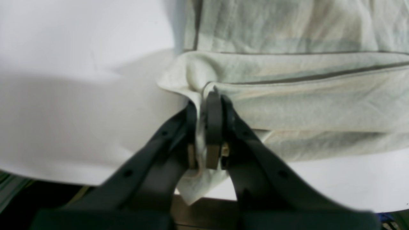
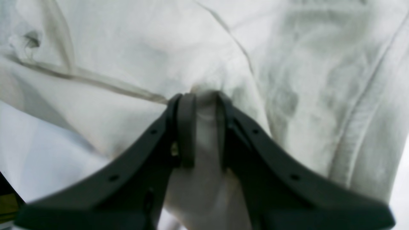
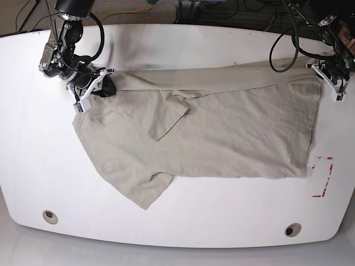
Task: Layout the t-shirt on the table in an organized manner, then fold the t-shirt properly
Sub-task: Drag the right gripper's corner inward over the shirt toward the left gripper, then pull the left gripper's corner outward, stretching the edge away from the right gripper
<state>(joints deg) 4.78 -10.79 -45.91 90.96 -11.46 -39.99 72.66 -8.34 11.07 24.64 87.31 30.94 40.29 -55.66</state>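
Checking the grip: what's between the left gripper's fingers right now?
A pinched fold of the t-shirt edge fills the left gripper, shown in the left wrist view.

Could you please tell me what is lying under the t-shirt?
Under the t-shirt only the table shows, white around the cloth. Whatever sits beneath the fabric itself is covered, so I cannot see it.

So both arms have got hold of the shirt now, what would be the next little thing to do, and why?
Probably pull the two ends gently apart. The left fingers pinch the t-shirt at its corner near the table edge, and the right fingers clamp a bunch of cloth at the other end. The far edge is folded over and a sleeve lies doubled onto the body, so tension should help flatten it.
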